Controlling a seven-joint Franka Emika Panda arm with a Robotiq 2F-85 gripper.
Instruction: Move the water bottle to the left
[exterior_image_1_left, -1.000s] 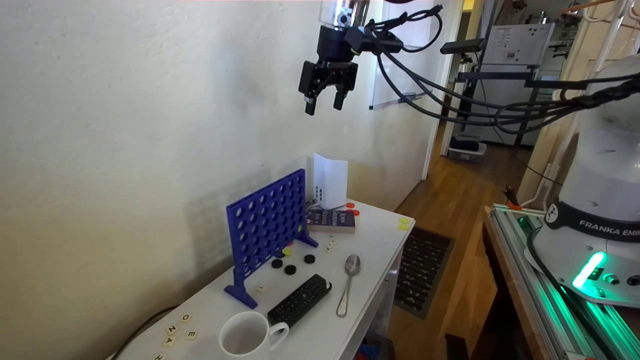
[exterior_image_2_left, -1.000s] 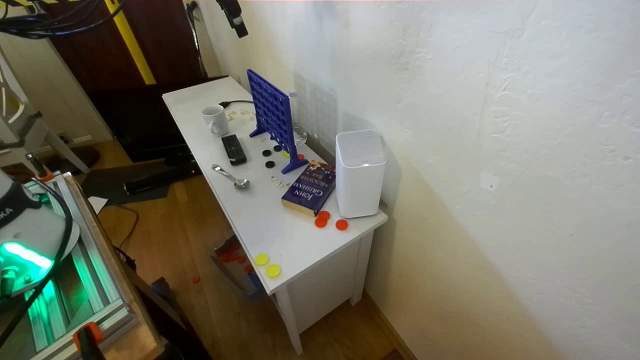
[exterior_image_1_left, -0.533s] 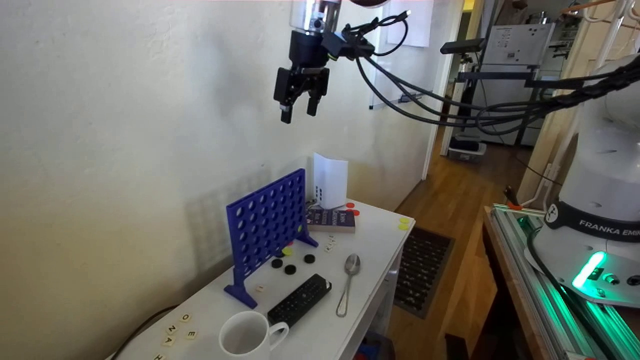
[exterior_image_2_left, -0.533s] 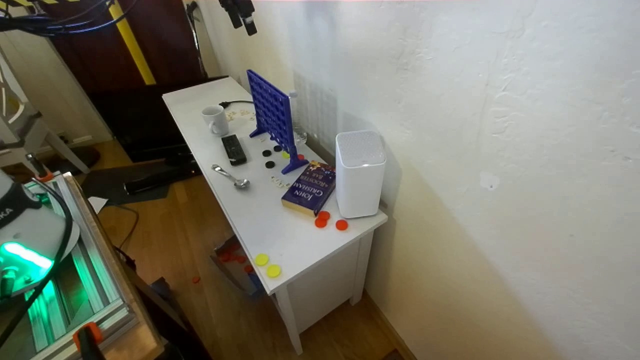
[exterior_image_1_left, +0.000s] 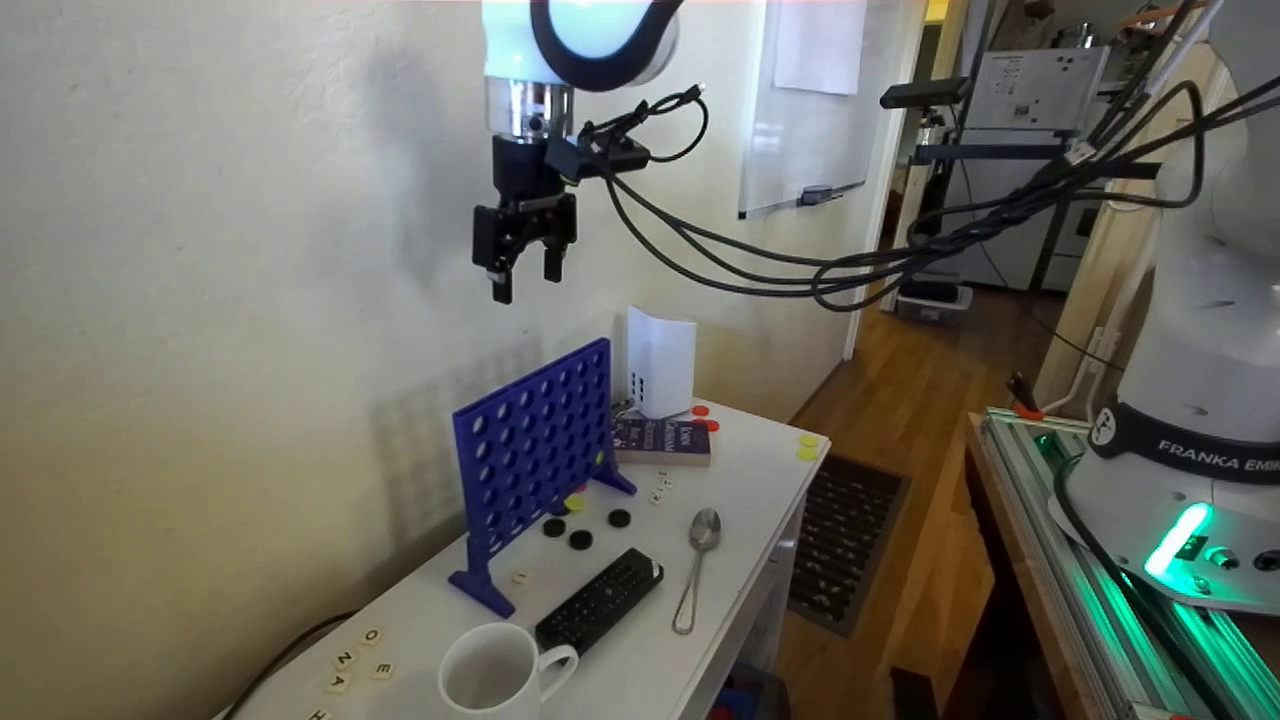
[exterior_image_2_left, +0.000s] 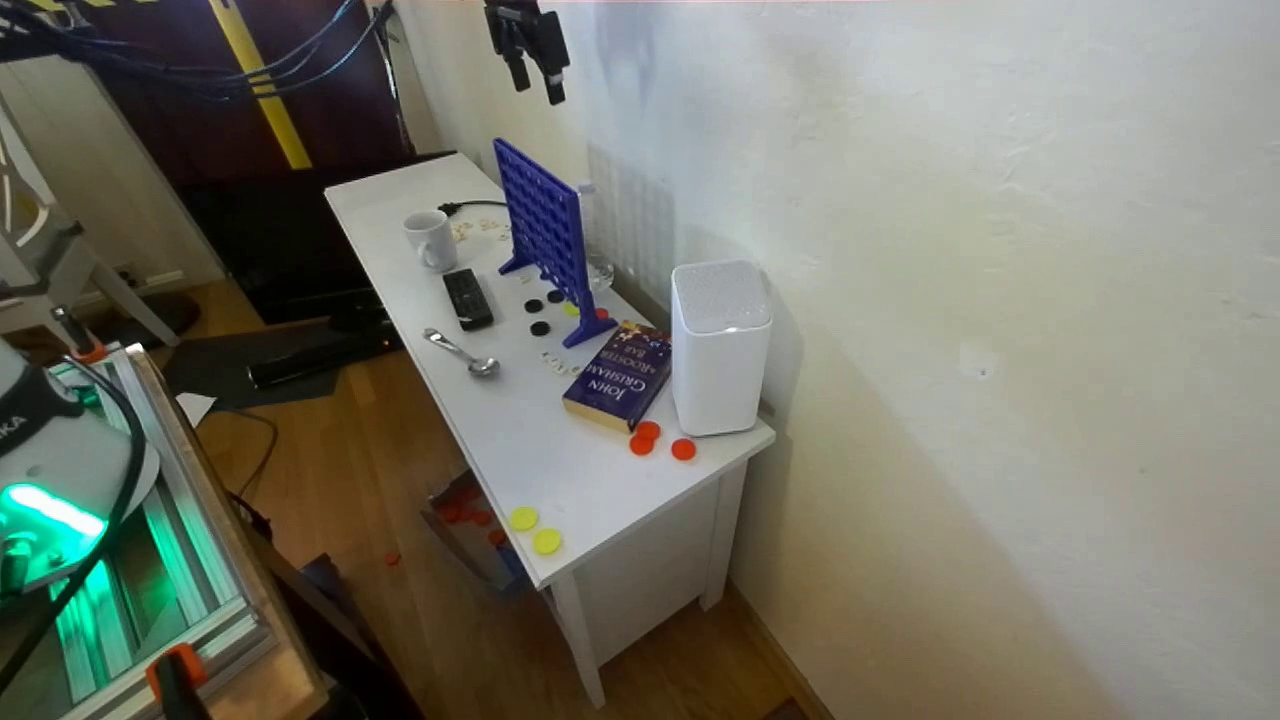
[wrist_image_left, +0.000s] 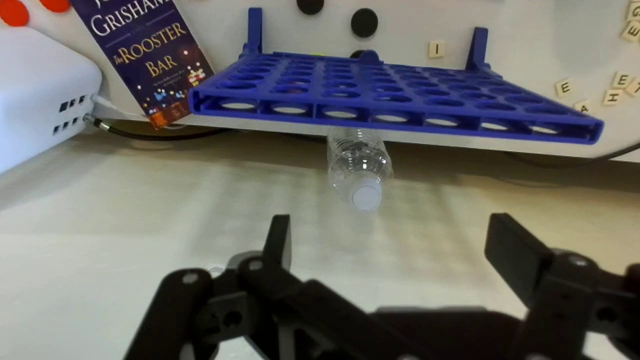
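Water bottle (wrist_image_left: 359, 155) in sight, upright on the desk (exterior_image_2_left: 520, 440), tucked between the blue grid game (wrist_image_left: 366, 102) and the wall (exterior_image_2_left: 950, 300); whether the game is touched cannot be told. The hand (exterior_image_1_left: 527, 284) is held spread, nothing pinched, well above, and in the wrist view the bottle is found at eleven o'clock from the finger gap. Light handling is expected: thin, crinkly plastic, easily dented, probably slippery at the shoulder. The firmer neck just under the cap (wrist_image_left: 366, 195) seems best to be gripped, gently, since the ribbed body could be crumpled and the game knocked. No water line can be made out inside. On to the containers: the white mug (exterior_image_2_left: 436, 240), at nine o'clock from the game in an exterior view, is seen with nothing evident inside. Under the desk, between six and seven o'clock from the game, red discs (exterior_image_2_left: 482, 518) are held in an open box (exterior_image_2_left: 458, 548).
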